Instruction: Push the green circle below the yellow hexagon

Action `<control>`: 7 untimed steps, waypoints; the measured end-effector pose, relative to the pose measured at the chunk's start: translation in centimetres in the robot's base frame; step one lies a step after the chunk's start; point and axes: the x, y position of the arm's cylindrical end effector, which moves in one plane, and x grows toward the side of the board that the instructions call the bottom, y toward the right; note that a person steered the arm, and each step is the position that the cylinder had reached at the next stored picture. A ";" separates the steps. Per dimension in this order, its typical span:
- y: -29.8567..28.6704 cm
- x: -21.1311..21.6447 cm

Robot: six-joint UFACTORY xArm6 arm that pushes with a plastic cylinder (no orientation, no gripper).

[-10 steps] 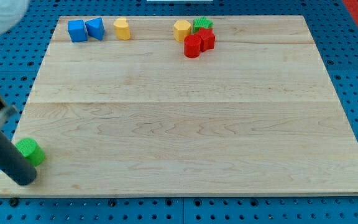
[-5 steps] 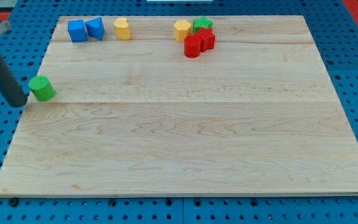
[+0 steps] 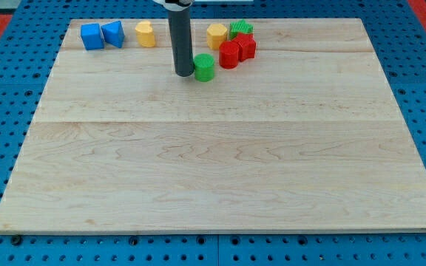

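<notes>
1. My tip (image 3: 183, 74) sits on the board (image 3: 213, 185) near the view's top. It is a plain rod with nothing to spread or pinch, and it presses against the left side of the green circle (image 3: 204, 67).

2. The green circle stands just below and slightly left of the yellow hexagon (image 3: 216, 35), with a small gap between them. It is near the red blocks but apart from them.

3. Judged from this, the task looks nearly done; at most a small nudge to the view's right would centre the circle under the hexagon.

4. Risk: pushing further right would drive the circle into the red cylinder (image 3: 229, 55), which touches the other red block (image 3: 245, 46). That could shove the cluster, and with it the hexagon and the green block (image 3: 240, 29) behind it.

5. Risk: a push angled toward the view's top would knock the circle into the hexagon and shift the target itself.

6. Risk: contact is off-centre on a round block, so it may roll off the tip sideways.

7. Well off to the left lie two blue blocks (image 3: 102, 35) and a yellow block (image 3: 146, 33), clear of all this.
</notes>
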 end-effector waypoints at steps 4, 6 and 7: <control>1.2 -0.5; 1.6 2.3; 3.6 0.4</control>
